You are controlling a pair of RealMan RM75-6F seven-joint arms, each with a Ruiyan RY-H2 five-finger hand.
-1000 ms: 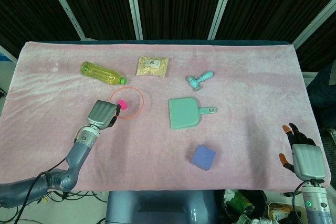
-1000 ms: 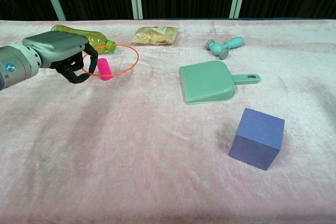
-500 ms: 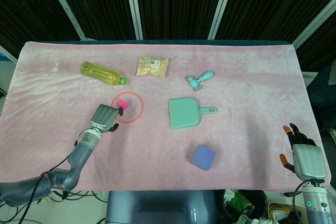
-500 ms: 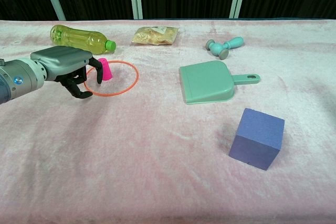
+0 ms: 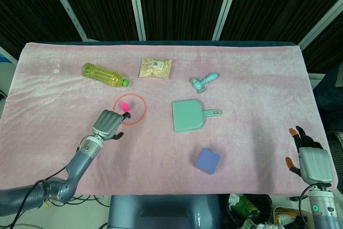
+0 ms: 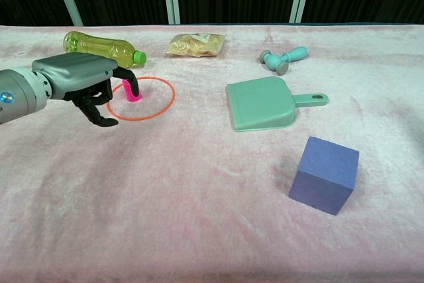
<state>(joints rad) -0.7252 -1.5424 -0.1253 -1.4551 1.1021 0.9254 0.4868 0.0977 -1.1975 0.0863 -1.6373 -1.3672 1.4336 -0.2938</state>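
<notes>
Left hand (image 6: 83,83): fingers curled, empty, beside ring (image 6: 158,107). Ring flat on cloth, mid-left. Pink peg (image 6: 130,90) upright inside ring's left edge. Right hand (image 5: 310,159): fingers apart, near-right edge.

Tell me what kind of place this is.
Likely a robot test bench, not a home: a table under a pink cloth, dark curtain panels behind, and unrelated items laid out apart, such as a dustpan and a purple block.

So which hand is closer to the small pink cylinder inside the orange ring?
The left hand. Its fingers curl right beside the pink cylinder at the edge of the orange ring. The right hand is far away, at the table's near right corner.
</notes>
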